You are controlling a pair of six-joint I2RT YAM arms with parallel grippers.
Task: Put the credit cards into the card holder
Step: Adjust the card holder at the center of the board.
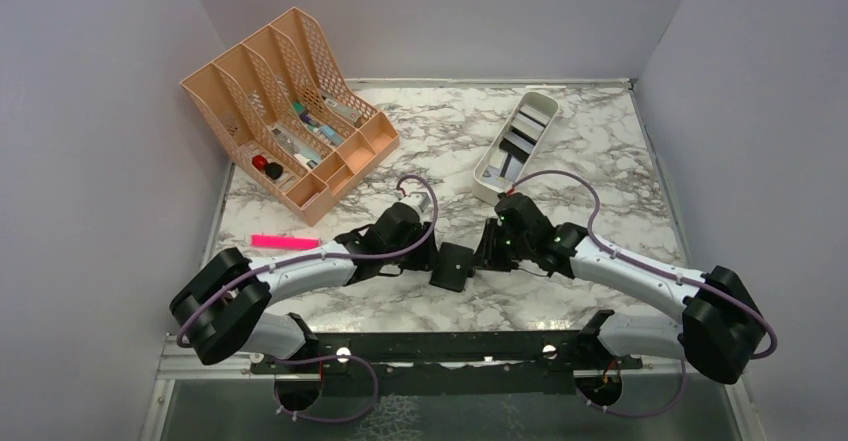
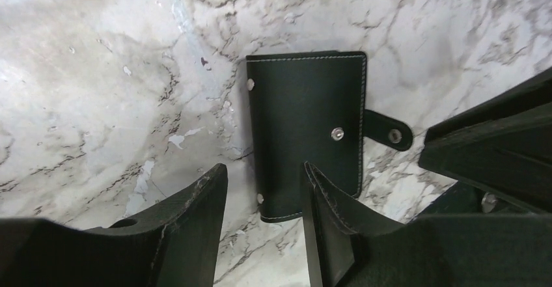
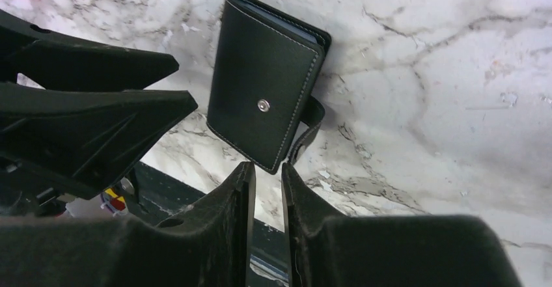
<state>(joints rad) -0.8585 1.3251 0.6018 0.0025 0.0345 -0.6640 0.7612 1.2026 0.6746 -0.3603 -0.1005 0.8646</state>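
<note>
Marble table (image 1: 600, 181), walls on three sides. Top view, clock directions from the table centre.

Peach mesh file organizer (image 1: 290, 111) at 10 o'clock, set at an angle, small items in its tall slots; too small to name.

Two arms reach in from the 6 o'clock edge and their wrists meet near the middle.

White tray (image 1: 540, 98) at 1 o'clock, long and narrow, lying diagonally. The credit cards (image 1: 518, 144) are inside it, grey and dark ones lined up along its length. Well apart from the card holder.

Card holder (image 1: 455, 266) (image 2: 306, 124) (image 3: 263, 105) at 6 o'clock, between the two grippers. Black leather with pale stitching, flat on the marble, folded shut. Snap stud on its face, and the strap with its own snap sticks out loose at the side, unfastened.

Left gripper (image 1: 432, 256) (image 2: 263, 183) at 9 o'clock of the holder. Jaws partly apart, narrower than the holder's near edge, which sits just past the fingertips. Nothing gripped.

Right gripper (image 1: 487, 251) (image 3: 267, 173) at 3 o'clock of the holder. Jaws drawn close with only a narrow slit between them. The holder's corner and strap lie just beyond the tips, and nothing shows in the slit.

Pink marker (image 1: 285, 242) at 8 o'clock, lying flat beside the left arm.
</note>
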